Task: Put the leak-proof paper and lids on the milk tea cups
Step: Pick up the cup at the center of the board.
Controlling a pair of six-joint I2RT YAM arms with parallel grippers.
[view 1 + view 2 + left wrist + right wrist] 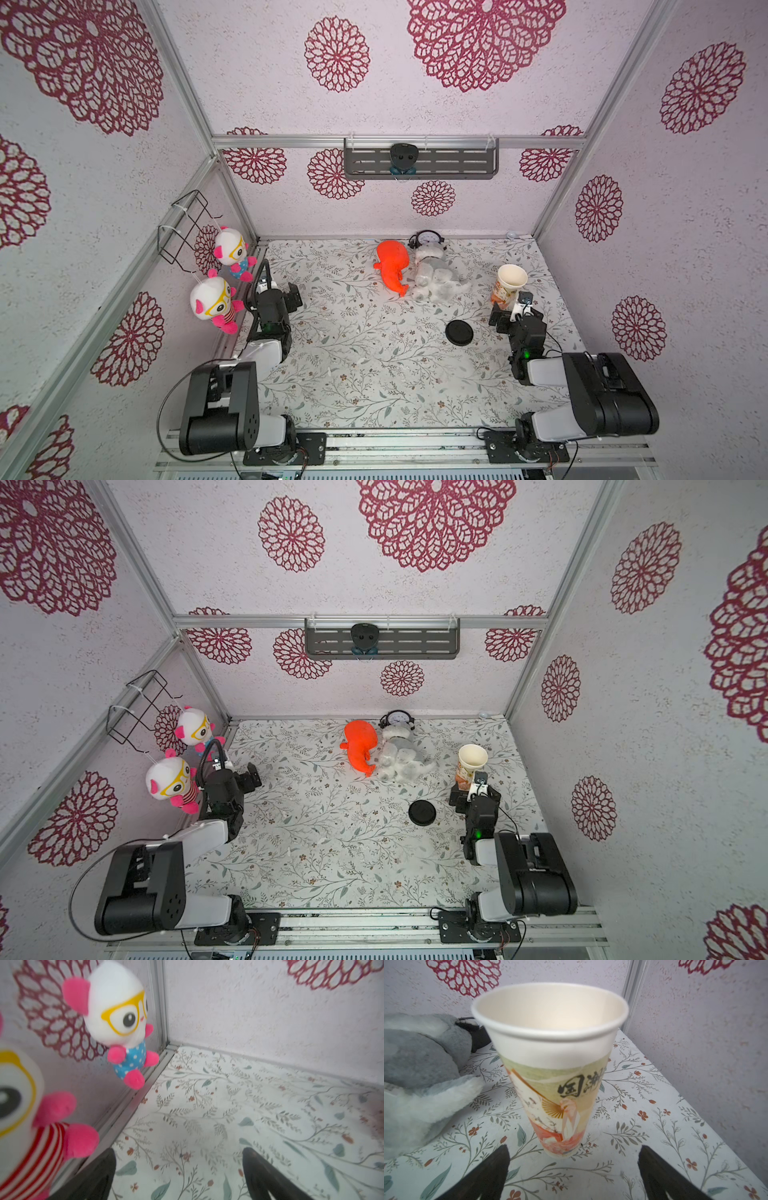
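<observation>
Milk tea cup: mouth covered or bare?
Bare. The milk tea cup stands upright, its cream inside visible past the rim; nothing lies over it. The black lid lies apart from it.

A staged robot-lab booth: silver aluminium frame bars [291,141] hold white textured walls [257,95] printed with crimson flower medallions [336,54]; a leaf-printed floral table covering [365,374]; a slotted metal mounting rail [395,451] along the front

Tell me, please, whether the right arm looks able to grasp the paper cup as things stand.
Probably yes: the right hand is open, the paper cup stands upright just ahead, and nothing lies between.
</observation>
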